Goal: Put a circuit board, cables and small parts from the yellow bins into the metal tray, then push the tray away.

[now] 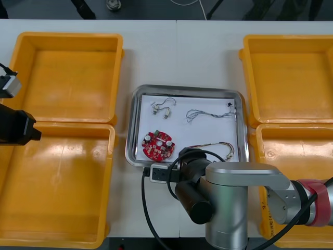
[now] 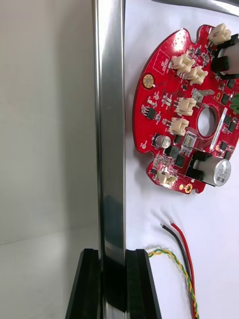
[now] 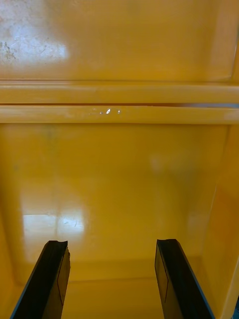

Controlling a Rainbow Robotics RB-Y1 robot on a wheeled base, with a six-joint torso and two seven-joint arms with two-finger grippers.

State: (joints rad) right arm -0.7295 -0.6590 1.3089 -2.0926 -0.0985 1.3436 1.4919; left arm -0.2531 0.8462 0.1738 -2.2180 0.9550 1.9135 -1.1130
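Observation:
The metal tray (image 1: 136, 99), white inside, sits mid-table between the bins. It holds a round red circuit board (image 1: 158, 145), small metal parts (image 1: 161, 107), a thin twisted blue and white cable (image 1: 208, 113) and a red and yellow cable (image 1: 216, 147). In the right wrist view my right gripper (image 2: 113, 284) is shut on the tray's shiny near rim (image 2: 109, 124), one finger on each side. The circuit board (image 2: 189, 109) and the cable ends (image 2: 181, 259) lie just inside the rim. My left gripper (image 3: 112, 246) hangs open over a yellow bin (image 3: 119, 189), holding nothing.
Two yellow bins stand at the left (image 1: 67, 78) (image 1: 57, 187) and two at the right (image 1: 289, 78) (image 1: 302, 156), all bare inside. My right arm (image 1: 229, 203) covers the table's near edge below the tray. Open table lies beyond the tray's far rim.

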